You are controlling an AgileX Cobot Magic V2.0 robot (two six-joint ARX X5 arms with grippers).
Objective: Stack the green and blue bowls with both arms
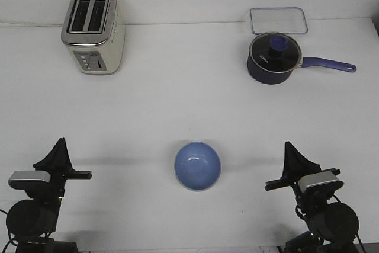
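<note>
A light blue bowl [197,166] sits upright on the white table [189,105] near the front, midway between my two arms. A paler edge shows along its near rim; I cannot tell whether that is the green bowl under it. No separate green bowl shows. My left gripper [60,145] rests at the front left, well left of the bowl, its fingers together and holding nothing. My right gripper [288,147] rests at the front right, well right of the bowl, also closed and empty.
A cream and silver toaster [93,31] stands at the back left. A dark navy saucepan [274,58] with a purple handle pointing right stands at the back right. A clear rectangular tray [278,21] lies just behind it.
</note>
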